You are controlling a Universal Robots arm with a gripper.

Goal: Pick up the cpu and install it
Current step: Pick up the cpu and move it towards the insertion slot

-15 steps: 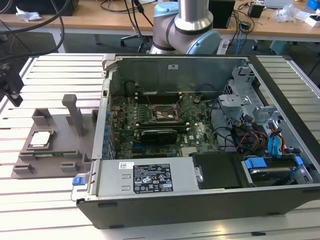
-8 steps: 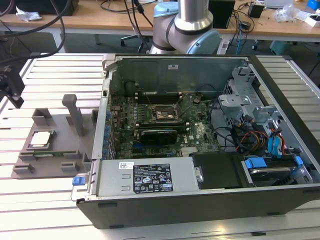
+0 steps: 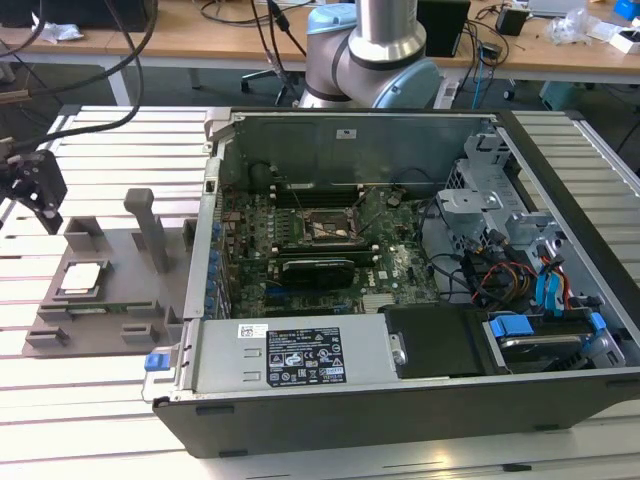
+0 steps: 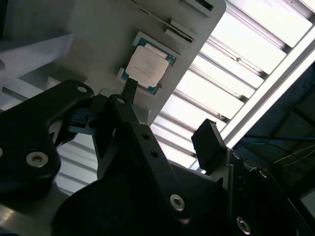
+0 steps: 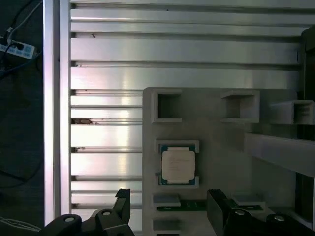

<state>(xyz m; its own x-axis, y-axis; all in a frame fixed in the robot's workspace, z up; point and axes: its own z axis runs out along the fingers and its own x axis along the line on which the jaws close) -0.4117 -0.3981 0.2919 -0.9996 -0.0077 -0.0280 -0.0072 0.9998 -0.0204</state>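
The cpu (image 3: 82,278), a flat square chip with a shiny pale metal top, lies in a shallow seat on the grey fixture plate (image 3: 135,290) at the exterior view's left. My black gripper (image 3: 40,200) hangs above the slatted table, just off the plate's edge and a short way from the chip. In both wrist views the cpu (image 5: 178,164) (image 4: 146,66) lies ahead of the gripper (image 5: 170,206) (image 4: 170,118). The two dark fingers (image 5: 123,204) stand apart with nothing between them. The dark socket frame (image 3: 325,230) sits on the green motherboard inside the open computer case.
The open computer case (image 3: 300,400) takes up the middle and the exterior view's right, with drive cages and cables. The fixture plate (image 5: 216,142) carries an upright post (image 3: 150,230), square pockets and a memory stick slot. A slatted aluminium table (image 3: 90,400) lies underneath; the arm base (image 3: 370,50) stands behind the case.
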